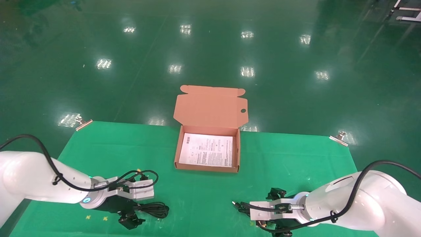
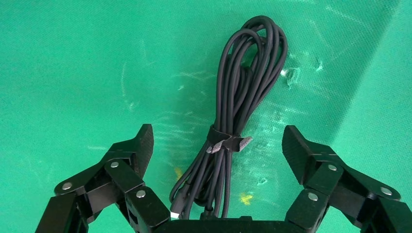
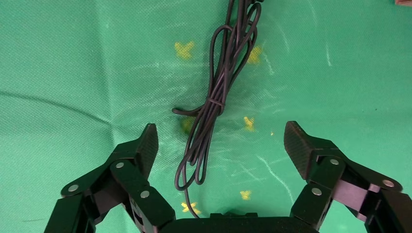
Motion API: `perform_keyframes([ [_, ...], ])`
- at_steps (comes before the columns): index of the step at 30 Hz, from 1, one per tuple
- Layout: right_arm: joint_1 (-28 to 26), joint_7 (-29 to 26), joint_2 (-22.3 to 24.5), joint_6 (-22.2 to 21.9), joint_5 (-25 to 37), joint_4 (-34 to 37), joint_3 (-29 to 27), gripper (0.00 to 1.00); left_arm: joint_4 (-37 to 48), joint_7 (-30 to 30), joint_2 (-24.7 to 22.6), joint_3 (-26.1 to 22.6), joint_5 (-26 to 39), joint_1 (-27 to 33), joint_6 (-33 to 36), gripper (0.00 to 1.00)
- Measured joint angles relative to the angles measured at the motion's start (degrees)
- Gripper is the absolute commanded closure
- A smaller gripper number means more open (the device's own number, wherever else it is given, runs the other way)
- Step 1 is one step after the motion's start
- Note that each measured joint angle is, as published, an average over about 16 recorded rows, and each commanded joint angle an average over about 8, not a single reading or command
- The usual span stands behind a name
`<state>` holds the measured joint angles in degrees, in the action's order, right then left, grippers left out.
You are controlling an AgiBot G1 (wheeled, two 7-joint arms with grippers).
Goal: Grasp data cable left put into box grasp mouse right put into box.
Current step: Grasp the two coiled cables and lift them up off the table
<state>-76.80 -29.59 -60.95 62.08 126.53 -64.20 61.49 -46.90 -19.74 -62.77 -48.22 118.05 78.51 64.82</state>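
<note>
A small shallow salmon-orange cardboard box (image 1: 207,154) sat open on the green-clothed counter (image 1: 289,164), its flap lid raised at the far side and a white printed sheet (image 1: 206,154) lining its floor. Nearer the robot than the box and off to its left, the left pincer (image 2: 218,145) hung low over the thin black data cable (image 2: 238,97), a looped bundle cinched by a strap. Its black fingers (image 2: 141,145) were spread wide on either side of the bundle, gripping nothing. Nearer than the box and to its right, the right pincer (image 3: 221,143) was likewise released, fingers (image 3: 299,145) splayed around a thin black tied cord (image 3: 214,102) lying among yellow cross marks (image 3: 183,48). The mouse itself could not be made out.
</note>
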Motion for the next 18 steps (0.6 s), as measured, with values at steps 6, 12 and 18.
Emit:
perform_keyframes([
  [6,-0.1,0.1,0.1,0.3,0.0,-0.3,0.1,1.0,-0.5,-0.1,0.1,0.0,0.0,-0.1,0.2,1.0],
  [12,-0.3,0.2,0.2,0.6,0.1,-0.6,0.3,1.0,-0.9,-0.2,0.2,0.0,0.0,-0.1,0.3,1.0],
  [18,-0.3,0.3,0.2,0.7,0.1,-0.7,0.4,1.0,-1.1,-0.2,0.2,-0.1,-0.1,-0.2,0.4,1.0],
])
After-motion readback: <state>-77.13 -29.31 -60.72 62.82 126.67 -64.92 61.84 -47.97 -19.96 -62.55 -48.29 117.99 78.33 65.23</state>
